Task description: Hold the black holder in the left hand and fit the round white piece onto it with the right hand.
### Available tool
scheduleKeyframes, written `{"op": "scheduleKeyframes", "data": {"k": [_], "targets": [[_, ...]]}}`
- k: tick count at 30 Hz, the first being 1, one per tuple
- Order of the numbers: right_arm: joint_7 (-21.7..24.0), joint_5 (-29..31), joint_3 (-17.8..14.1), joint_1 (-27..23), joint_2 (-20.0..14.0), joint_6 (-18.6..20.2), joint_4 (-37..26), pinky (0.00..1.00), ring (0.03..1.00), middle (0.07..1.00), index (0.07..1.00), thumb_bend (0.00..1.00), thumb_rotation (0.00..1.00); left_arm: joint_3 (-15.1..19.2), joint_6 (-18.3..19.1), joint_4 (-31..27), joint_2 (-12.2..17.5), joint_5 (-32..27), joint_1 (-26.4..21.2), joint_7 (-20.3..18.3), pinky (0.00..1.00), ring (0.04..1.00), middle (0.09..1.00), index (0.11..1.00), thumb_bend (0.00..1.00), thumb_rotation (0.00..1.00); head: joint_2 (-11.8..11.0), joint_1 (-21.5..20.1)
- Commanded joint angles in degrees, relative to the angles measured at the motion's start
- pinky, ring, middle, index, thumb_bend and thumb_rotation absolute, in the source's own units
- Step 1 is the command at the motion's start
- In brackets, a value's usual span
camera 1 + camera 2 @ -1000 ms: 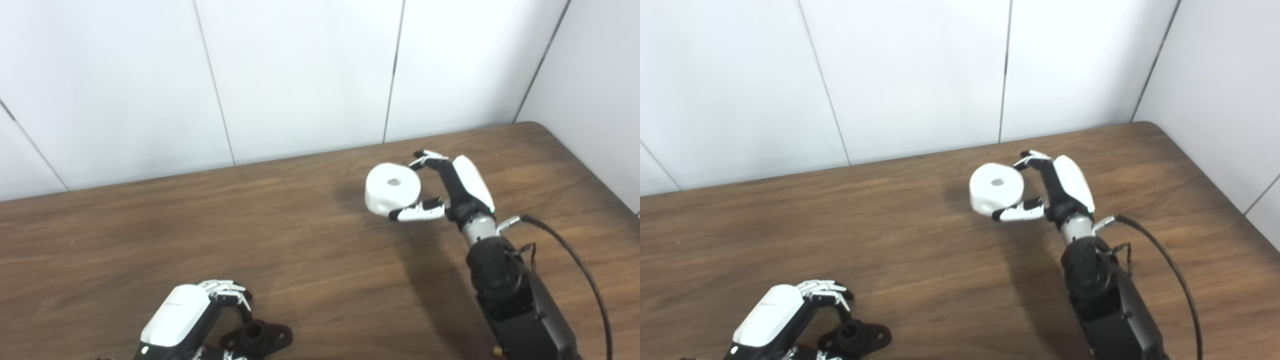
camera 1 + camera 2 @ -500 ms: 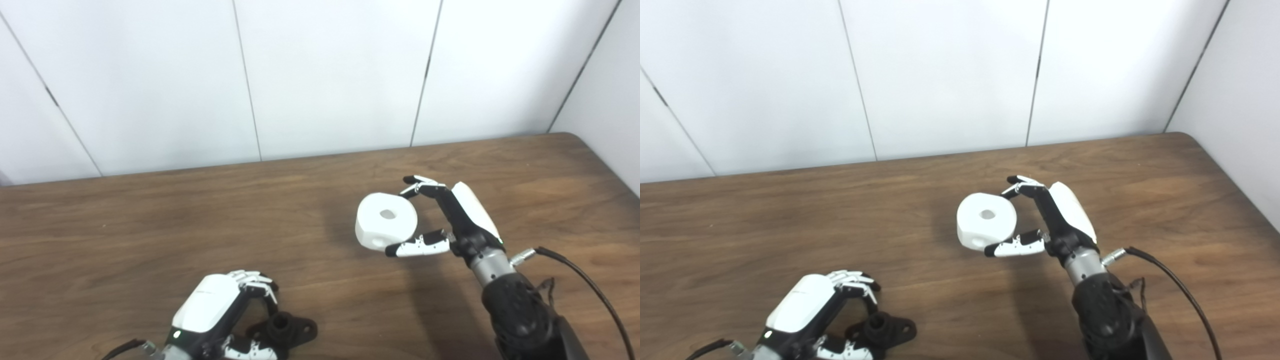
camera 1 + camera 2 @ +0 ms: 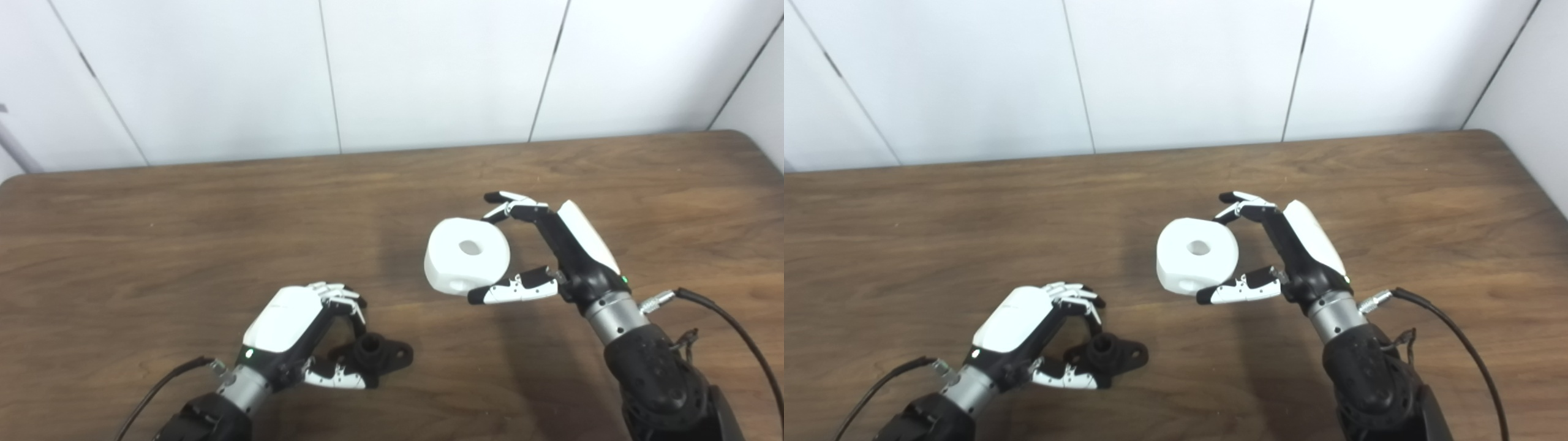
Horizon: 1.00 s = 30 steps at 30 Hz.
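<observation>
Left hand [image 3: 294, 331] curled around the black holder [image 3: 373, 354], which rests flat on the wooden bench [image 3: 184, 233] with its short central post upright. Right hand [image 3: 551, 251] gripping the round white piece [image 3: 467, 256] between fingers and thumb (central hole facing up), raised clear of the bench, above and to the right of the holder and well apart from it. A cable [image 3: 729, 331] trails from the right wrist.
</observation>
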Motion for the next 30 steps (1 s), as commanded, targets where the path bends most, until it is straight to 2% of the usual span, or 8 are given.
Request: {"op": "scheduleKeyframes", "data": {"k": [1, 8, 18, 20, 26, 30], "targets": [[0.70, 0.39, 0.38, -0.68, 0.66, -0.39, -3.15, 0.84, 0.886, 0.845, 0.484, 0.52, 0.14, -1.70, 0.45, 0.30, -0.34, 1.39, 0.12, -1.87, 0.86, 0.833, 0.766, 0.483, 0.52, 0.05, 0.38, 0.56], [2.91, 1.39, 2.09, 0.73, 1.93, -1.24, -4.78, 0.85, 0.894, 0.849, 0.483, 0.52, 0.14, -2.30, 0.96, 0.35, -1.13, 2.36, 0.02, -1.56, 0.86, 0.829, 0.765, 0.483, 0.52, 0.05, 0.77, 1.82], [4.65, -0.84, 4.89, 1.74, 3.37, -1.02, -6.10, 0.87, 0.891, 0.846, 0.484, 0.52, 0.14, -2.73, 0.80, 1.38, -1.70, 2.26, -0.31, -0.69, 0.87, 0.830, 0.762, 0.483, 0.52, 0.05, 1.13, 2.11], [4.44, -1.33, 5.53, 1.94, 3.28, -2.07, -5.57, 0.88, 0.889, 0.846, 0.484, 0.52, 0.14, -2.80, 0.84, 1.49, -1.76, 2.26, -0.33, -0.63, 0.87, 0.833, 0.764, 0.483, 0.52, 0.05, 1.13, 2.24], [3.16, -2.62, 7.16, 2.40, 3.60, -4.98, -3.33, 0.99, 0.888, 0.844, 0.484, 0.52, 0.14, -3.08, 1.06, 1.44, -1.84, 2.49, -0.34, -0.34, 0.87, 0.832, 0.764, 0.483, 0.52, 0.05, 1.25, 2.45], [2.50, -3.04, 7.66, 2.63, 4.13, -6.44, -1.85, 1.00, 0.890, 0.846, 0.483, 0.52, 0.14, -3.24, 1.10, 1.42, -1.95, 2.45, -0.32, -0.36, 0.87, 0.833, 0.764, 0.483, 0.52, 0.05, 1.33, 2.71]]}}
